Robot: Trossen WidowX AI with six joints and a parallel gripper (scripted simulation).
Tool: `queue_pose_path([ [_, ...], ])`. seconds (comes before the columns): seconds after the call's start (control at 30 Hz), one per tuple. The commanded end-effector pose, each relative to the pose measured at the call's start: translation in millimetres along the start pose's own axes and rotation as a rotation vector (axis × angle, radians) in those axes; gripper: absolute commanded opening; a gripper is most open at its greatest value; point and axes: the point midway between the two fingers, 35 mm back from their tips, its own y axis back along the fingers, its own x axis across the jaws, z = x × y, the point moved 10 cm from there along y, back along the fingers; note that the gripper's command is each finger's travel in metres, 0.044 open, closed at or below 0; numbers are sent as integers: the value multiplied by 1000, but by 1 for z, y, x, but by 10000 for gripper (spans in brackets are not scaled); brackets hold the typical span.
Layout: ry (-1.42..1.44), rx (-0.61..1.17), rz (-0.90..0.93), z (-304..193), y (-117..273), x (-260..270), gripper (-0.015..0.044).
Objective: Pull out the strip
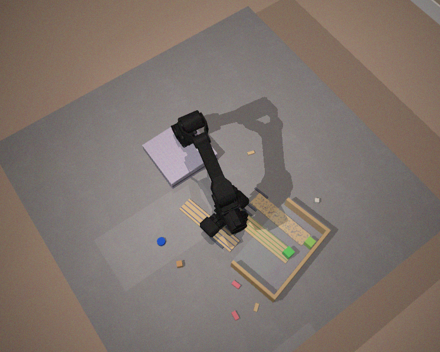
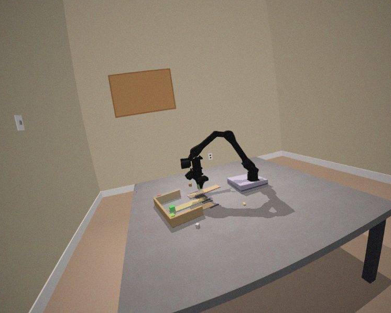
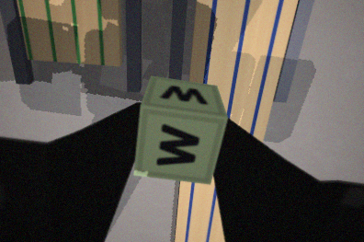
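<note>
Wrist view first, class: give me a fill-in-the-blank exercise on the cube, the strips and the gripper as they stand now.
1. The gripper is shut on the green cube marked with the letter ____.
2. The strip right below the cube has ____ lines.
3. The other striped strip has ____ lines.
4. Inside the wooden frame sit ____ bright green cubes.

Missing words: W; blue; green; two
</note>
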Motion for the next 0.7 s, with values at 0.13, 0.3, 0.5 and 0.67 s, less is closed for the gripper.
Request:
queue_pose_path([
  [0.13, -4, -6, 1, -25, 3, 10, 0],
  [0.3, -4, -4, 1, -41, 2, 16, 0],
  [0.5, -3, -2, 2, -62, 0, 24, 0],
  [0.67, -3, -2, 2, -70, 0, 27, 0],
])
